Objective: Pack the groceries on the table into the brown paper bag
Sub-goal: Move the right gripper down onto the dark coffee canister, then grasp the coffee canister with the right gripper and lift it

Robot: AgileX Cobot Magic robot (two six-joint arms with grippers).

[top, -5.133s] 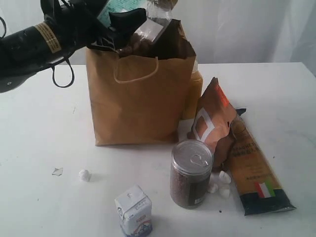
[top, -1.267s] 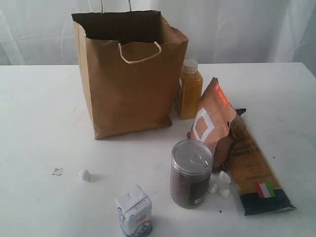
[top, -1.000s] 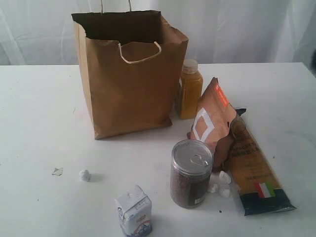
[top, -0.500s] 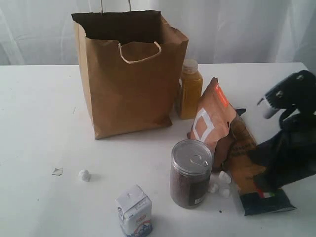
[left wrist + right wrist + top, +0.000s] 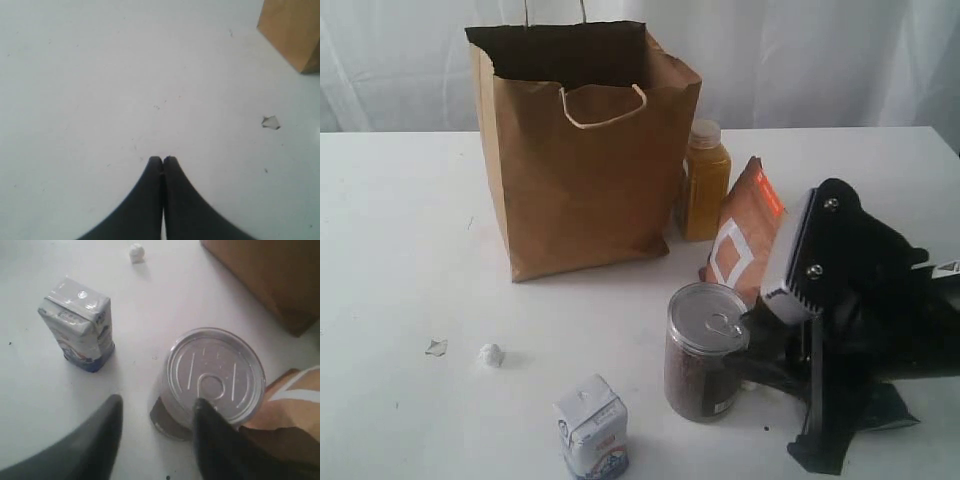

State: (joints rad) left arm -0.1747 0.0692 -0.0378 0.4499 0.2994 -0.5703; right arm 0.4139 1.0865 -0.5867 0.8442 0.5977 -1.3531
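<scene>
The brown paper bag (image 5: 585, 150) stands open at the back of the table (image 5: 400, 250). Beside it is the pale-lidded yellow bottle, then the brown pouch (image 5: 745, 235). The dark jar with the silver lid (image 5: 706, 350) (image 5: 215, 372) stands in front, and the small white carton (image 5: 591, 428) (image 5: 80, 322) is nearer the edge. My right arm (image 5: 850, 290) covers most of the pasta packet. My right gripper (image 5: 159, 401) is open, one finger over the lid's rim, the other over bare table toward the carton. My left gripper (image 5: 162, 159) is shut and empty above bare table.
A small white ball (image 5: 491, 354) (image 5: 136, 252) and a clear scrap (image 5: 436, 347) (image 5: 270, 122) lie on the table left of the carton. A bottom corner of the bag (image 5: 292, 30) shows in the left wrist view. White curtain hangs behind.
My right arm has come in from the right, over the pasta packet, up to the dark jar. Its jaws have opened. The left arm, over the bag five seconds ago, has left the exterior view.
</scene>
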